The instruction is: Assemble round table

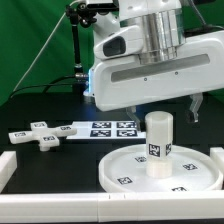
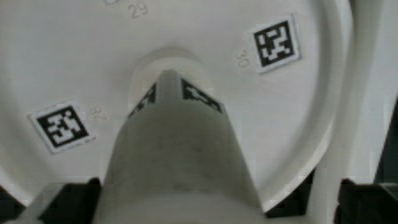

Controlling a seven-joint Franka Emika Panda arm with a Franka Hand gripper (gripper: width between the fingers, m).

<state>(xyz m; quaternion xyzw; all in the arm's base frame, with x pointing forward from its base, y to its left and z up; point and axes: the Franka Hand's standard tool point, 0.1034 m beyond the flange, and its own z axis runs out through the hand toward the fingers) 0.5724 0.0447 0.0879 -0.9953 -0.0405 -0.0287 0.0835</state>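
**Gripper spread over the standing leg**

My gripper (image 2: 210,203) is spread wide. In the wrist view its 2 dark fingertips (image 2: 75,200) sit at the corners of the frame, 1 on each side of the leg (image 2: 178,150). A strip of white disc shows between the leg and 1 fingertip, so I am pinching nothing. In the exterior view my hand hangs just above the leg's top. There, 1 dark finger (image 1: 197,106) stands out to the exterior view's right of the leg, apart from it; the other finger shows faintly just to the left of the leg's top.

The leg stands upright at the centre of the disc (image 1: 120,170). It carries a tag on the side facing the exterior camera, and the wrist view shows 2 more dark tags low on its flanks. Whether it is fixed into the hub or only resting there I cannot tell.

The disc lies flat on the black table (image 1: 60,165), rim up, with small tags on its floor: 2 show in the wrist view, several in the exterior view.

Farther off, toward the exterior view's left, the foot (image 1: 38,133) stands on its short central stub on the table, well apart from the disc. Just beside it, toward the exterior view's right, is the marker board (image 1: 108,128); whether the 2 touch I cannot tell. A white rail (image 1: 6,166) lies at the exterior view's left edge and another (image 1: 217,152) at its right edge, near the disc. Behind it all hangs a green curtain (image 1: 40,40)
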